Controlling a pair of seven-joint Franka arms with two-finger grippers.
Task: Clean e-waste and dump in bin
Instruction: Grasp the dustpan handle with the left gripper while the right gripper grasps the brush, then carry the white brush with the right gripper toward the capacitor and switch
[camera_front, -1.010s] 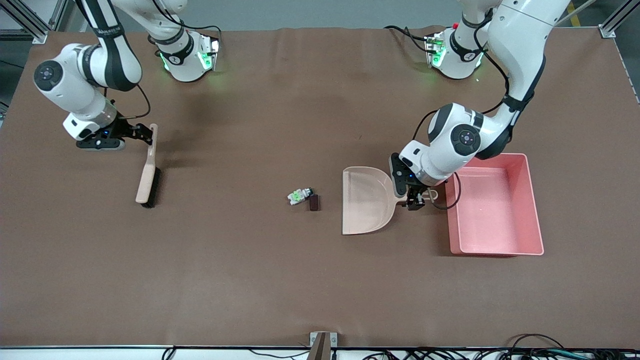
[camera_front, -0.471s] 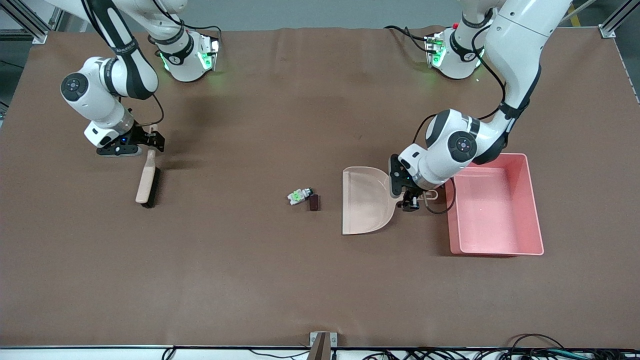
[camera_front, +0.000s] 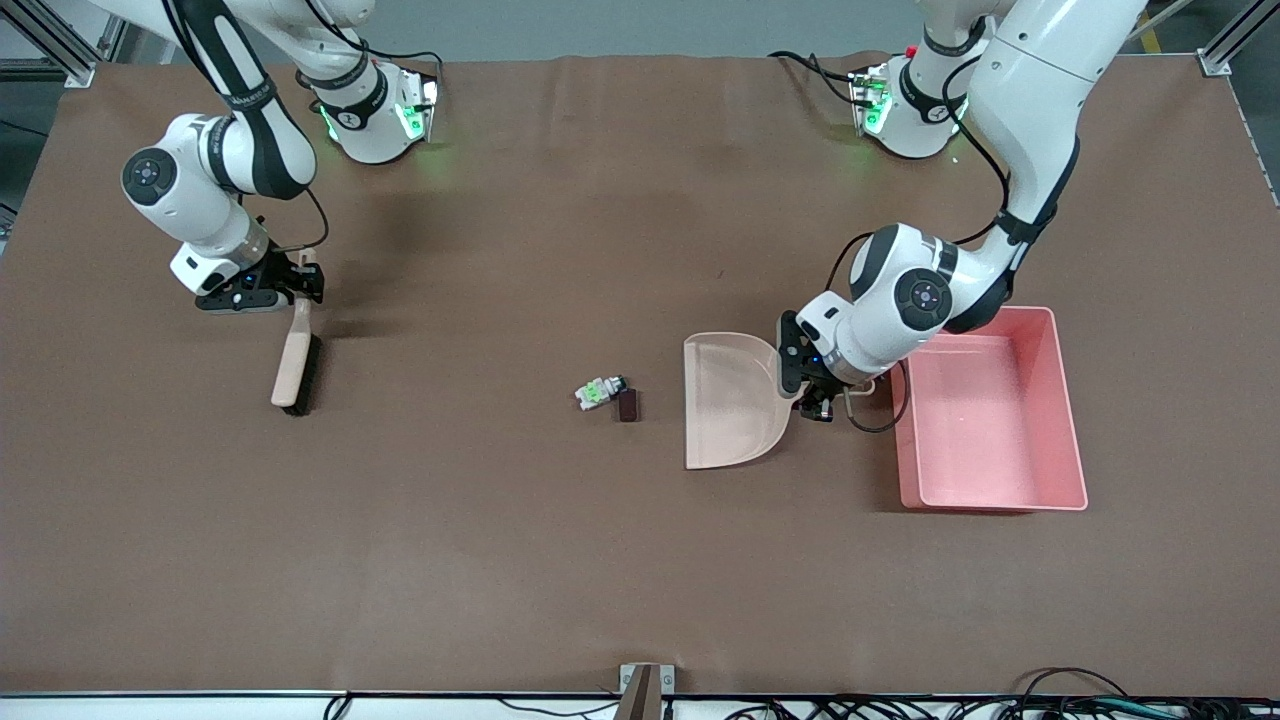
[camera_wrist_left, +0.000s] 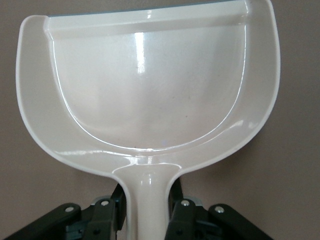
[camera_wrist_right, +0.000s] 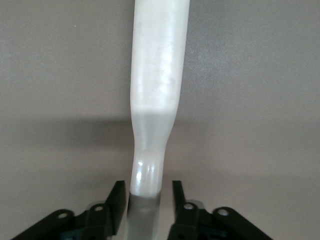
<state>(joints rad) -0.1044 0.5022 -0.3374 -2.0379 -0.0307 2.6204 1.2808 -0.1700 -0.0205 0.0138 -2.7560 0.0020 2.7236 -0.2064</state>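
Observation:
The e-waste lies mid-table: a white piece with green parts (camera_front: 598, 391) and, touching it, a small dark block (camera_front: 628, 404). Beside them, toward the left arm's end, lies the beige dustpan (camera_front: 728, 400) (camera_wrist_left: 145, 90), its mouth facing the pieces. My left gripper (camera_front: 816, 398) (camera_wrist_left: 147, 194) is shut on the dustpan's handle. The pink bin (camera_front: 985, 430) stands just past that handle, open and with nothing in it. My right gripper (camera_front: 303, 284) (camera_wrist_right: 147, 187) straddles the handle of the beige brush (camera_front: 296, 360) (camera_wrist_right: 157, 75). Its fingers are open, with small gaps to the handle.
The brown table mat (camera_front: 500, 560) is bare around the pieces. A small metal bracket (camera_front: 645, 685) sits at the table edge nearest the front camera. Both arm bases stand along the table's farthest edge.
My left gripper closed onto the dustpan handle. My right gripper came down to the brush's handle and its fingers narrowed around it.

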